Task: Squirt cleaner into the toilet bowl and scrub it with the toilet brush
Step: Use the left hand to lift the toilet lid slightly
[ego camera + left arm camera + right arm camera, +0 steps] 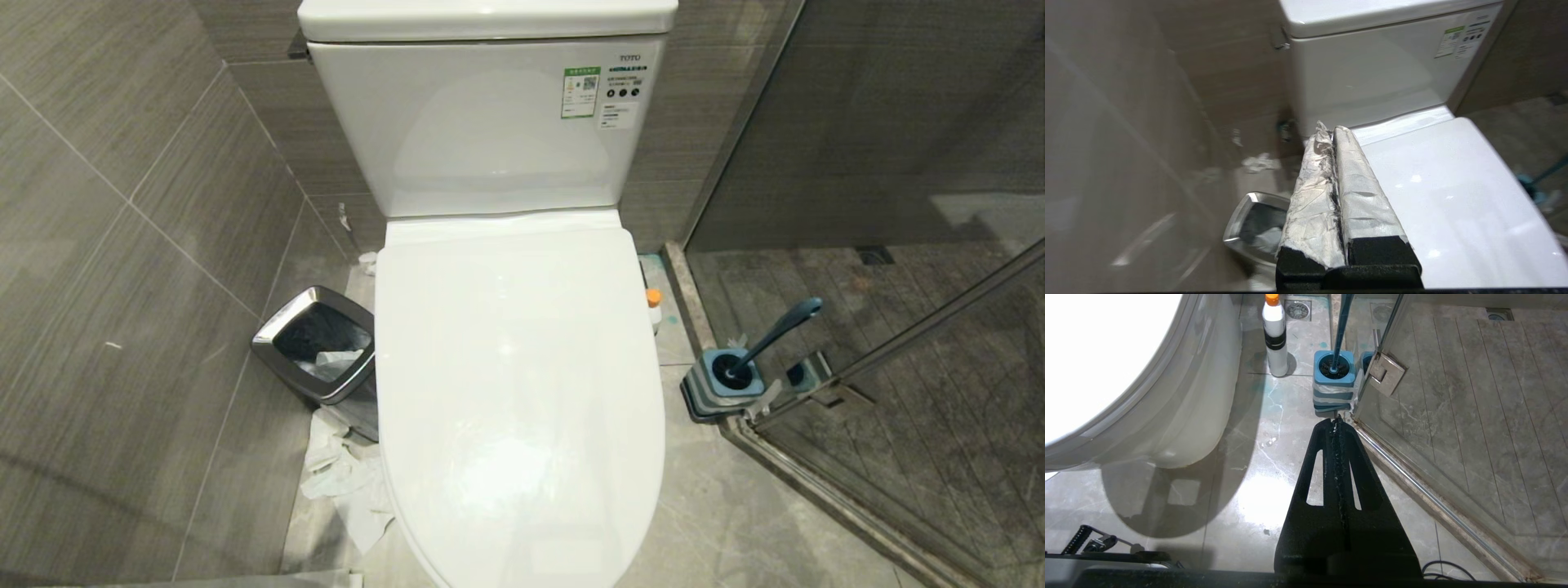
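The white toilet (pixel 522 367) fills the middle of the head view with its lid down, so the bowl is hidden. A white cleaner bottle (pixel 1275 339) with an orange cap (pixel 653 297) stands on the floor just right of the toilet. The blue toilet brush (pixel 775 331) sits in its blue holder (pixel 1333 381) by the glass door. My left gripper (pixel 1331 132), fingers wrapped in white tape, is shut and empty, raised over the lid's left edge. My right gripper (pixel 1336 422) is shut and empty, high above the floor, pointing toward the brush holder. Neither arm shows in the head view.
A chrome waste bin (pixel 320 347) stands left of the toilet, with crumpled tissue (pixel 343 482) on the floor in front of it. A glass shower door (pixel 898 343) with a metal hinge (pixel 1384 373) and a raised sill close off the right side. The tiled wall (pixel 122 245) is close on the left.
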You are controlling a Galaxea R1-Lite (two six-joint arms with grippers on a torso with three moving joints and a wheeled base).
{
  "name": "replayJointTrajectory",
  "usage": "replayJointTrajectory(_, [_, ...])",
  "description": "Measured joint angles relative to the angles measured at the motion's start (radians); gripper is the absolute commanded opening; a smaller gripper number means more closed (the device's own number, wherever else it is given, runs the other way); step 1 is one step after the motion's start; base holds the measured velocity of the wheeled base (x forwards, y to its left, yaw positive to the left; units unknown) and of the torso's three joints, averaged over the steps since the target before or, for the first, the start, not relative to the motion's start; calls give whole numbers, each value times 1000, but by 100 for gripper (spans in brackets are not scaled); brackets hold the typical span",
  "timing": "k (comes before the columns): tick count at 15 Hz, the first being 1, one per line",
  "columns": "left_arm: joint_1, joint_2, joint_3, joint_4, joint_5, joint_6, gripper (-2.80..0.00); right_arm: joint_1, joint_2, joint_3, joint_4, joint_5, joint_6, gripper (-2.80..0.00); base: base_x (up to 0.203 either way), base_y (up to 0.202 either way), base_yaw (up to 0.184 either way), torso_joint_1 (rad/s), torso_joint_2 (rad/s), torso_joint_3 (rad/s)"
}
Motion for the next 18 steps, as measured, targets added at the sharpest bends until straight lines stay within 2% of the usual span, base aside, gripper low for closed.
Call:
replayJointTrajectory(4, [-47, 247, -67, -163, -60, -177, -280, 0, 0, 0, 0, 0, 0, -280, 0, 0, 0, 0, 0, 0])
replayJointTrajectory(6, [-53, 354, -113, -188, -110, -254, -280, 0, 0, 0, 0, 0, 0, -280, 0, 0, 0, 0, 0, 0])
replayJointTrajectory(8, [-54, 437, -139, -189, -137, -282, -280, 0, 0, 0, 0, 0, 0, -280, 0, 0, 0, 0, 0, 0])
replayJointTrajectory(11, [-53, 521, -146, -162, -215, -356, -280, 0, 0, 0, 0, 0, 0, -280, 0, 0, 0, 0, 0, 0])
replayJointTrajectory(13, [-45, 558, -149, -155, -259, -385, -280, 0, 0, 0, 0, 0, 0, -280, 0, 0, 0, 0, 0, 0])
replayJointTrajectory(16, [-23, 604, -141, -151, -366, -422, -280, 0, 0, 0, 0, 0, 0, -280, 0, 0, 0, 0, 0, 0])
replayJointTrajectory(18, [-15, 630, -135, -151, -409, -464, -280, 0, 0, 0, 0, 0, 0, -280, 0, 0, 0, 0, 0, 0])
